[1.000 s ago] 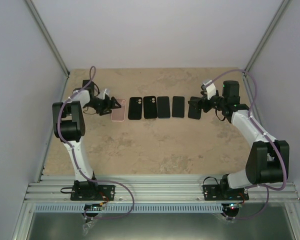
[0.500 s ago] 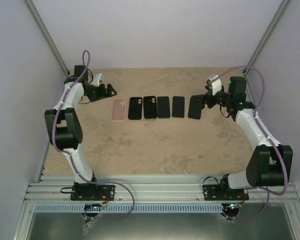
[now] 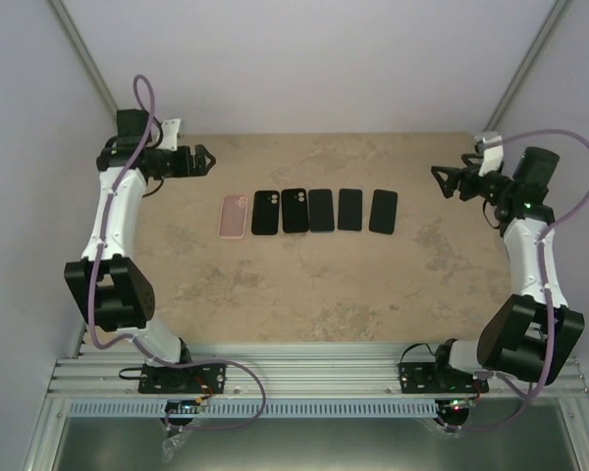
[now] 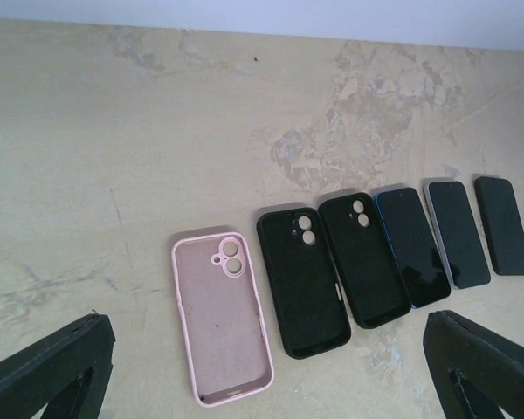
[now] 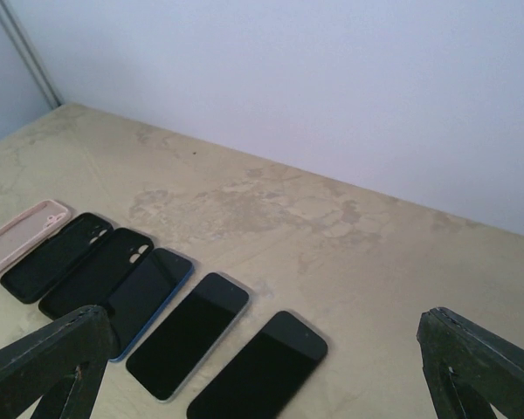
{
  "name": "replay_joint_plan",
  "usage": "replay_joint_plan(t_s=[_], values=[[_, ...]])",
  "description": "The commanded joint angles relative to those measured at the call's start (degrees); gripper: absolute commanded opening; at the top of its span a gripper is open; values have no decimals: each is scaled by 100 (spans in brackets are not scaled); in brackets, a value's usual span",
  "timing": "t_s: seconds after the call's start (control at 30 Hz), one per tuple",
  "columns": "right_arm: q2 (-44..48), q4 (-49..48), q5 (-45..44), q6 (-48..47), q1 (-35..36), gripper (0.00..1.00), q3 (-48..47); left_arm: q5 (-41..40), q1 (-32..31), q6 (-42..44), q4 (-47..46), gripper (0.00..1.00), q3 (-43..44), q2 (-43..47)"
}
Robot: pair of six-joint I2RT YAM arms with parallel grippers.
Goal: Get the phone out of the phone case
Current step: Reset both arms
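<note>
L arm reaches far fwd, wrist bent inward; L gripper (image 3: 209,159) points toward centre, jaws wide apart, empty. R arm mirrors it; R gripper (image 3: 438,183) faces inward, jaws spread, empty.

One row, all flat: empty pink case (image 3: 234,217) leftmost, two black cases (image 3: 265,213) (image 3: 294,211) next, three phones (image 3: 321,210) (image 3: 349,209) (image 3: 383,211) rightward, dark screens up.

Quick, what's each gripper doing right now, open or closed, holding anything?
Left gripper: open, holding nothing.
Right gripper: open, holding nothing.
</note>
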State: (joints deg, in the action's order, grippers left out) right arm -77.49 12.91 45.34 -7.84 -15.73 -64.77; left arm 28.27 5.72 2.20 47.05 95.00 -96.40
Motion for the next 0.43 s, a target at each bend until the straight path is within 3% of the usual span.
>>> replay_joint_plan(t_s=[0.0,0.17,0.4], values=[[126,131,608,243,-537,98,234,-220,132,-56,-224,99,-556,425],[241,149,601,78,-792,98,531,-107,347,-388,-674,99,-1288,750],[278,169,595,41,-827,98,614,-323,460,-527,-925,99,-1514,925]])
